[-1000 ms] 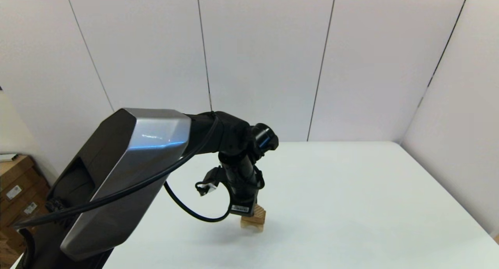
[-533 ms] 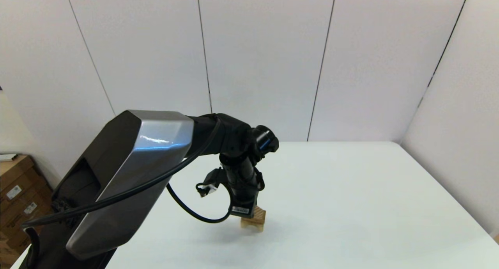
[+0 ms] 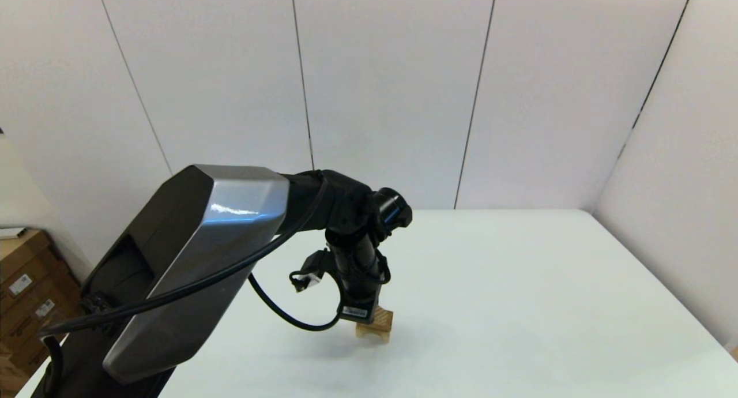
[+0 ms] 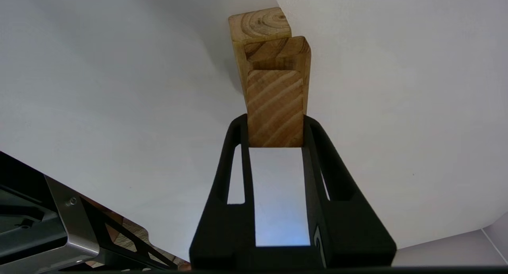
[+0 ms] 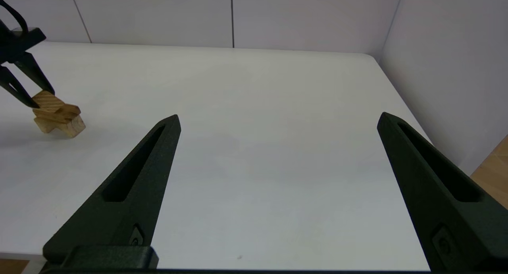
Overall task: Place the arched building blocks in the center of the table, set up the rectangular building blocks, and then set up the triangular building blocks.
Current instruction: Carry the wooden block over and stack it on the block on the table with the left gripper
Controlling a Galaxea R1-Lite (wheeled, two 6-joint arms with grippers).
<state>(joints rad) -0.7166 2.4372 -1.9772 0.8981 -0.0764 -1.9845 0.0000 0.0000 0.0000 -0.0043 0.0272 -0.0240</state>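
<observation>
A three-block stack is seen nearly finished near the middle of the table (image 3: 519,282); the arched block (image 4: 260,31) is set lowest, the rectangular block (image 4: 297,51) is laid on it, and the triangular block (image 4: 274,107) sits uppermost. The left end effector (image 4: 275,125) is closed on the triangular block, its fingers pressed against both flanks; whether the wedge is fully seated cannot be told. What is judged to remain is the release and the withdrawal. In the head view the stack lies at about 6 o'clock from the wrist, and the arm enters from 8 o'clock. In the right wrist view the rectangular block's long axis is shown running along that of the arched block. The right end effector (image 5: 278,121) is held parked with fingers spread wide, well apart from the stack.
</observation>
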